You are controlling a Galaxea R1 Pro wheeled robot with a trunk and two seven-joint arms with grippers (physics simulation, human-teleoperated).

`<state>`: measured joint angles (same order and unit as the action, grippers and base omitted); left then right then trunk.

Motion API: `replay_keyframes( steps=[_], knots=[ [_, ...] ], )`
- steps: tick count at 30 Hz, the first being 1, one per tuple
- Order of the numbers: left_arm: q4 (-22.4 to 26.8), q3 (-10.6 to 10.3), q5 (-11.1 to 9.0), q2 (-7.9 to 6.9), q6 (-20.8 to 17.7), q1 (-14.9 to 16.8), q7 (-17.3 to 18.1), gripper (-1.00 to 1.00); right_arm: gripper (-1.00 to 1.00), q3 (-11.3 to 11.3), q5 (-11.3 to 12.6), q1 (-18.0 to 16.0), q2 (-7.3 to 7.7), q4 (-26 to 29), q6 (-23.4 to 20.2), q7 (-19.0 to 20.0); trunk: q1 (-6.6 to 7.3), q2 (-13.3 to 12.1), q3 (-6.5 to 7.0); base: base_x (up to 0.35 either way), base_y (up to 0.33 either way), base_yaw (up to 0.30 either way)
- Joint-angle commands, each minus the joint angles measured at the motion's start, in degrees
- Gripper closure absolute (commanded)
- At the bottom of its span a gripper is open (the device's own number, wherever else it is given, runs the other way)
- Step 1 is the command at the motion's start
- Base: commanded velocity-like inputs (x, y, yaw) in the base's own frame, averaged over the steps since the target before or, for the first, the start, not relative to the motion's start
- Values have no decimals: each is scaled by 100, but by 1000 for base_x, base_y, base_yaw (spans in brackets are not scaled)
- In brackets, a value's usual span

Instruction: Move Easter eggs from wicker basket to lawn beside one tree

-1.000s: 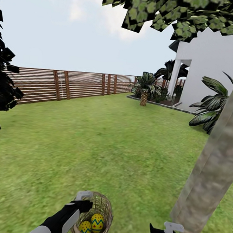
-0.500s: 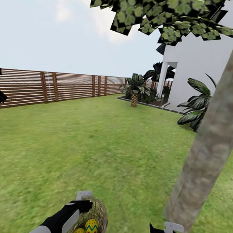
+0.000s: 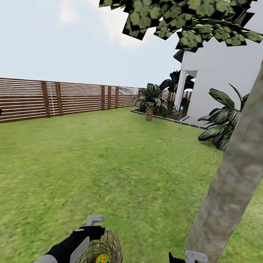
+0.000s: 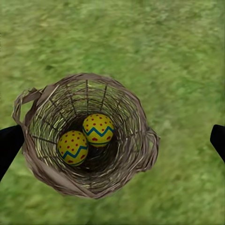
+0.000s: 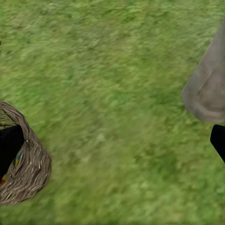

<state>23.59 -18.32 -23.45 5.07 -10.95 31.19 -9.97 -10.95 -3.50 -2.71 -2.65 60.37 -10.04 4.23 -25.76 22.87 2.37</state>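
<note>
The wicker basket stands on the lawn, low in the head view. Two yellow Easter eggs with blue zigzags and red dots lie side by side in it: one egg and another; the head view shows them too. My left gripper hovers open right above the basket, with its fingertips spread wider than the rim. My right gripper is open over bare grass, between the basket and the base of the tree. The tree's grey-brown trunk rises at the right.
A brown slatted fence closes the far left side. A white house stands at the back right, with a short palm and a leafy shrub before it. Open grass stretches ahead.
The whole head view has shifted, so the camera moved: fence and house slid left, and the basket sits lower in the picture. Both arms keep their place in the view.
</note>
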Motion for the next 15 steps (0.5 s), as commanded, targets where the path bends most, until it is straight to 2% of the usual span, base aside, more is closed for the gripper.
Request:
replay_keyframes(
  steps=[1, 7, 9, 10, 12, 13, 15],
  knots=[
    [12, -48, -54, -6, -21, 1, -49, -100, -100, -24, -39, -1, -8, 10, -29, 46, -2, 5, -3, 15, 13, -1],
    [3, -41, -57, -6, -29, 1, -49, -100, -100, -11, -45, -1, -33, 259, 79, 162, -2, 5, -2, 5, 4, 0],
    [-8, -37, -60, -6, -36, 1, -50, -100, -100, 69, -49, 0, -49, 827, 59, 298, -2, 5, -2, 1, 1, 0],
    [-13, -33, -61, -6, -48, 1, -55, -100, -100, 188, -48, 10, -55, 1361, -83, 358, -2, 5, -2, 0, 0, 0],
    [-17, -29, -62, -6, -62, 1, -64, -100, -100, 305, -47, 30, -54, 1867, -398, 401, -2, 5, -2, 0, 0, 0],
    [-22, -27, -61, -6, -78, 1, -73, -100, -100, 387, -43, 44, -50, 2280, -760, 438, -2, 5, -2, 0, 0, 0],
    [-25, -22, -58, -6, -92, 4, -80, -100, -100, 433, -44, 53, -47, 2558, -1033, 464, -2, 5, -2, 0, 0, 0]
  ],
)
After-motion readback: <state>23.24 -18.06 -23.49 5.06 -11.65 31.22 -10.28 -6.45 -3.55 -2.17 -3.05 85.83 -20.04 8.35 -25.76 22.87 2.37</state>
